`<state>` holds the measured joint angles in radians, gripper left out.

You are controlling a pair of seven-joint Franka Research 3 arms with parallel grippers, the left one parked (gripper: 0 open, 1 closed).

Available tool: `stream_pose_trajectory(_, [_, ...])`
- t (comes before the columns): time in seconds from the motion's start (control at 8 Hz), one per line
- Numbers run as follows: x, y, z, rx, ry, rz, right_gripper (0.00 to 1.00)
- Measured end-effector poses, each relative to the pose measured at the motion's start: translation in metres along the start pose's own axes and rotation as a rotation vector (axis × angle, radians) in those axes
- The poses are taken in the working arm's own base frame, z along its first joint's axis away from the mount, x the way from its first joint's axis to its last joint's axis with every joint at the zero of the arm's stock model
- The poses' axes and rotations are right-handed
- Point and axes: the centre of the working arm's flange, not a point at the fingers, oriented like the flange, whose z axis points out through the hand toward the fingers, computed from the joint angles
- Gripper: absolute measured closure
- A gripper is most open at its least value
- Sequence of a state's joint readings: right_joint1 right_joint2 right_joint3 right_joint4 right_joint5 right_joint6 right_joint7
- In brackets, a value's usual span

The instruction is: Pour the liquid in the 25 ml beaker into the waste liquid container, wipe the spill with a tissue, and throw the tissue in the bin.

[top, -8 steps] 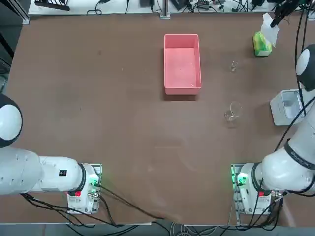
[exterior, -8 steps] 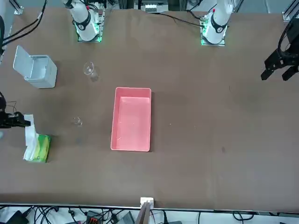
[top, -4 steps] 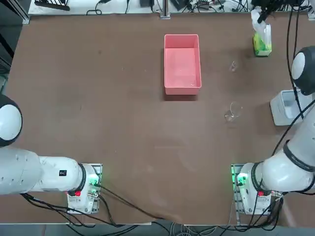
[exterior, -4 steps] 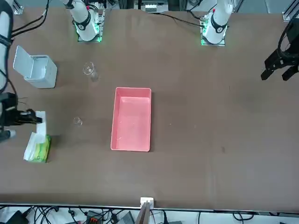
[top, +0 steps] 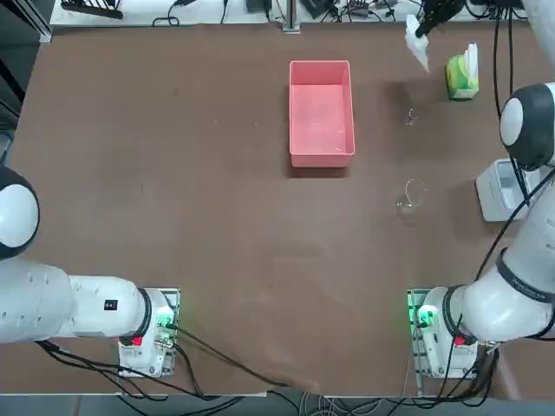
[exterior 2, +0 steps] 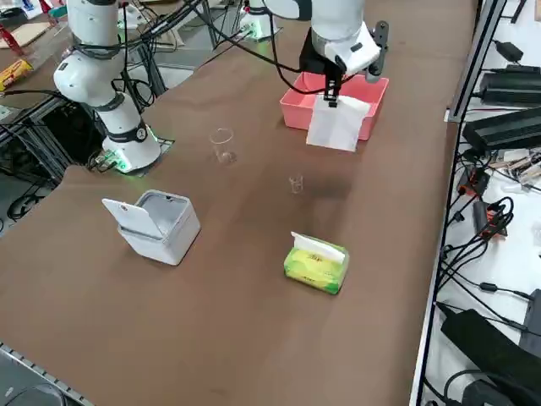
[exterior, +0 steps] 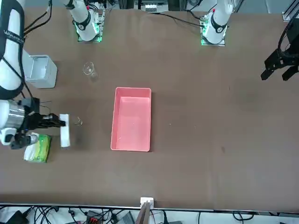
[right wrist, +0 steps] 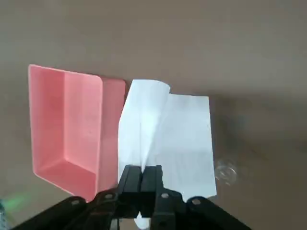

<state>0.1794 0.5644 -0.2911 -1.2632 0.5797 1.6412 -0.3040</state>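
Even, fairly bright overhead light covers the brown bench (top: 173, 173), and shadows are short and soft. The pink tray (top: 321, 111) casts a thin dark edge along its near wall. A faint diffuse shadow lies on the bench below the hanging tissue (exterior 2: 337, 123) (clearest in the right side view). Green lamps glow at the arm bases. In the wrist view the bench looks hazy and the small glass beaker (right wrist: 225, 172) is a blurred smudge; the tissue reads flat white.
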Motion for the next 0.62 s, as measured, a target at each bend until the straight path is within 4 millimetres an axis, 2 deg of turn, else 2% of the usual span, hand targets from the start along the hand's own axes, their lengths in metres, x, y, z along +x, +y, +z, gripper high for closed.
stream_pose_trajectory(0.38, [0.027, -0.011, 0.064, 0.107, 0.04, 0.02, 0.98])
stream_pose_trajectory(0.62, [0.038, -0.027, 0.095, 0.144, 0.058, 0.011, 0.98])
